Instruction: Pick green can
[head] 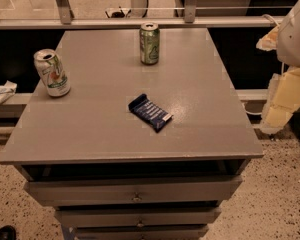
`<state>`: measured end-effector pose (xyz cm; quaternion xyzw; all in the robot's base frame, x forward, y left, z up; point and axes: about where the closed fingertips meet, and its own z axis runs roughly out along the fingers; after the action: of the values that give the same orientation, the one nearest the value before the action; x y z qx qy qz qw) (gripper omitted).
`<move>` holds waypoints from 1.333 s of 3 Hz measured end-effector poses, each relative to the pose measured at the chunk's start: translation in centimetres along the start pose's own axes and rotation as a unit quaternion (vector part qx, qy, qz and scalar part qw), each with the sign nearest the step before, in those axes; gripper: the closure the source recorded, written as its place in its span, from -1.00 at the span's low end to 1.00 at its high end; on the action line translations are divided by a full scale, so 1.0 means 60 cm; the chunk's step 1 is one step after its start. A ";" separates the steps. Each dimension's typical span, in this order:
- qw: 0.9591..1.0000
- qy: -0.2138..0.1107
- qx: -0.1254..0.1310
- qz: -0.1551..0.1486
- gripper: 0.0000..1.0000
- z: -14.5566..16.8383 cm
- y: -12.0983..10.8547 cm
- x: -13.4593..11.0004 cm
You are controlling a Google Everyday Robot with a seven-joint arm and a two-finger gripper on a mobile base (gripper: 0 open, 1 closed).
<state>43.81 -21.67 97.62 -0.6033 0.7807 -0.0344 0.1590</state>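
The green can [149, 44] stands upright near the back edge of the grey table [105, 134], about at its middle. It has an olive-green patterned body and a silver top with a pull tab. My gripper [282, 101] hangs at the right edge of the view, beyond the table's right side and higher than the tabletop. It is well away from the can and holds nothing that I can see. The white arm joint [296, 31] sits above it.
A white-and-silver can [52, 73] with red and green marks stands at the table's left edge. A dark blue snack bar [150, 113] lies in the middle. Drawers [135, 190] are below the tabletop. A rail [140, 22] runs behind the table.
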 end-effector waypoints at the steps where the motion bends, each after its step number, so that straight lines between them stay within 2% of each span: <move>1: 1.000 0.000 0.000 0.000 -1.00 0.000 0.000 0.000; 2: 1.000 -0.006 -0.002 0.007 -1.00 0.010 -0.005 -0.003; 3: 0.998 -0.051 0.002 0.038 -1.00 0.059 -0.038 -0.012; 4: 0.990 -0.122 0.008 0.064 -1.00 0.118 -0.093 -0.045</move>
<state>51.68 -19.64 92.84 -0.5501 0.7926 0.0433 0.2595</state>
